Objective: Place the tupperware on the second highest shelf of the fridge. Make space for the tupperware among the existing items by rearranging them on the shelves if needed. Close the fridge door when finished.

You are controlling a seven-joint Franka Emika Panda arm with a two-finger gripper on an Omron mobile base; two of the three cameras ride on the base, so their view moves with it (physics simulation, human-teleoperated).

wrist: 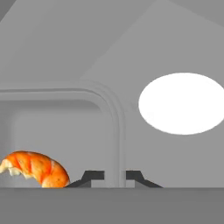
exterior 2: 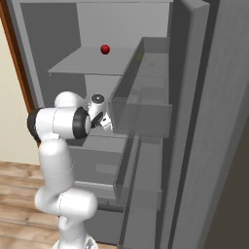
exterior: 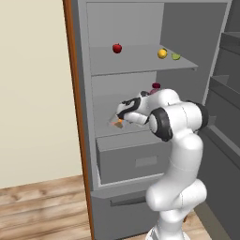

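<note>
My gripper (exterior: 120,117) reaches into the open fridge (exterior: 84,93), low over the left part of the lower shelf (exterior: 104,108). It is shut on the tupperware (exterior: 116,123). In the hand view its fingertips (wrist: 93,176) pinch the clear tupperware wall (wrist: 114,131), and the orange food (wrist: 37,168) lies inside to the left. The small white round thing (wrist: 181,103) sits just beyond on the same shelf. A red apple (exterior: 117,48), an orange-yellow fruit (exterior: 162,53) and a green lime (exterior: 176,56) rest on the upper shelf (exterior: 140,64). The pink bottle's cap (exterior: 156,86) peeks out behind my arm.
The fridge door (exterior 2: 214,146) stands wide open at the right, its bins (exterior 2: 141,109) jutting close to my wrist. A grey drawer (exterior: 133,159) sits under the lower shelf. Orange-brown trim (exterior: 75,93) edges the fridge's left side, beside a beige wall and wood floor.
</note>
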